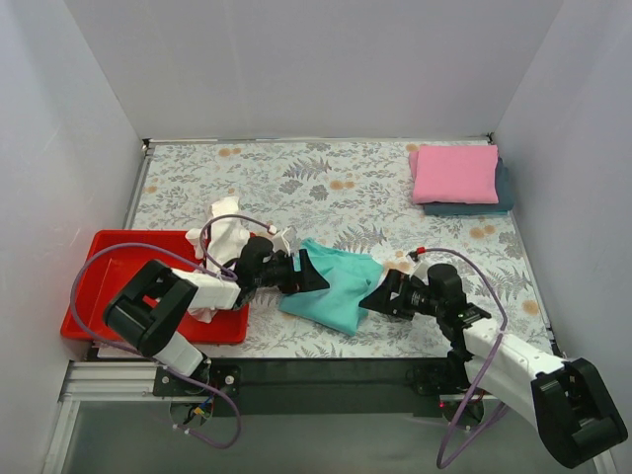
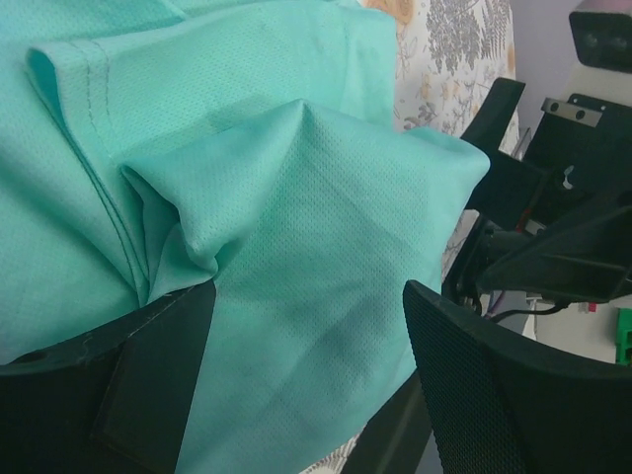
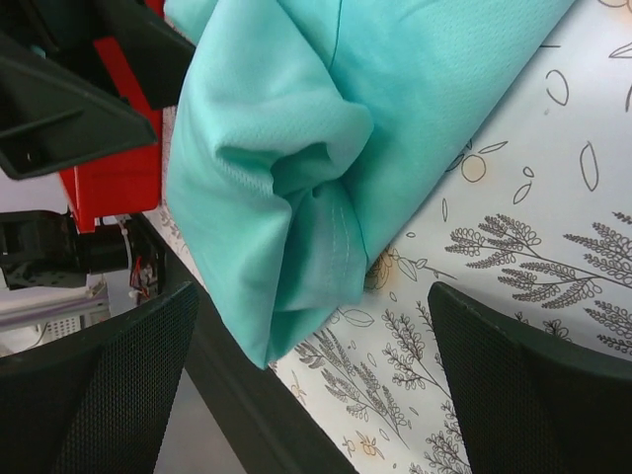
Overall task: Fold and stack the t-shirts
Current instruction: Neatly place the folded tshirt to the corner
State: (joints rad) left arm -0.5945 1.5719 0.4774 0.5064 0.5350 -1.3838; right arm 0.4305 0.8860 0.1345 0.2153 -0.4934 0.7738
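Note:
A teal t-shirt (image 1: 341, 286) lies partly folded near the table's front edge, between my two grippers. My left gripper (image 1: 314, 274) stands open at its left side; in the left wrist view the teal t-shirt (image 2: 296, 217) spreads between the wide-apart fingers (image 2: 494, 385). My right gripper (image 1: 373, 299) is open at the shirt's right corner, and the teal t-shirt's folded corner (image 3: 286, 197) hangs just ahead of its jaws. A folded pink t-shirt (image 1: 454, 174) rests on a dark blue-grey t-shirt (image 1: 506, 194) at the back right. A crumpled white t-shirt (image 1: 222, 237) lies at the left.
A red tray (image 1: 109, 286) sits at the front left, with the white shirt draped over its far right corner. The black front rail (image 3: 247, 395) runs right below the teal shirt's corner. White walls close in the floral table (image 1: 296, 178) on three sides.

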